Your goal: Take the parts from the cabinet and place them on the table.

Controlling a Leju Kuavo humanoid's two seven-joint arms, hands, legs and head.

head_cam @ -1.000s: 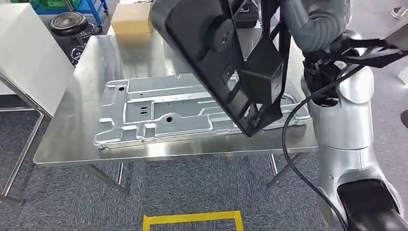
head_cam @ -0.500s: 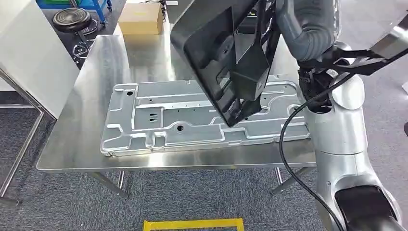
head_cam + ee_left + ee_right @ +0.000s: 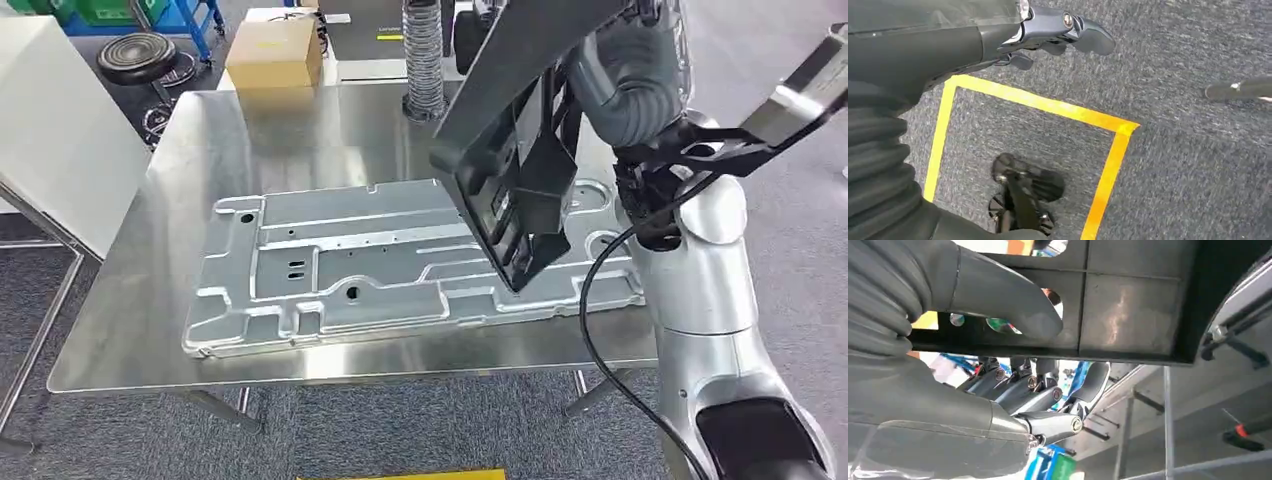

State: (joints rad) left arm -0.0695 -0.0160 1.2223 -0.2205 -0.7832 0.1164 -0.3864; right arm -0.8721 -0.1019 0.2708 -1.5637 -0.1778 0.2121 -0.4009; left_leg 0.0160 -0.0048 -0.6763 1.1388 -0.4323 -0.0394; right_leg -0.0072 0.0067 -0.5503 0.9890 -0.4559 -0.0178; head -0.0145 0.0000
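Black plastic part (image 3: pixel 515 190) is gripped by the right hand (image 3: pixel 1013 355), tilted above the worktop (image 3: pixel 300 130), not yet placed; a stamped metal panel (image 3: pixel 380 260) lies there. The left hand (image 3: pixel 1058 35) hangs empty, fingers apart.

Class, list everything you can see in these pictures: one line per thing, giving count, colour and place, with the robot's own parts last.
Table: one, shiny steel, centre of the head view.
Metal plate: one, silver, flat on the table.
Black part: one, black, tilted in the air over the plate's right end.
Box: one, tan cardboard, beyond the table's far edge.
Hose: one, grey ribbed, upright at the far edge.
Stool: one, black, on the floor far left.
Tape: one yellow outline, on the grey carpet.
Right robot hand: one, grey, holds the black part.
Left robot hand: one, dark grey, hangs above the carpet, holds nothing.
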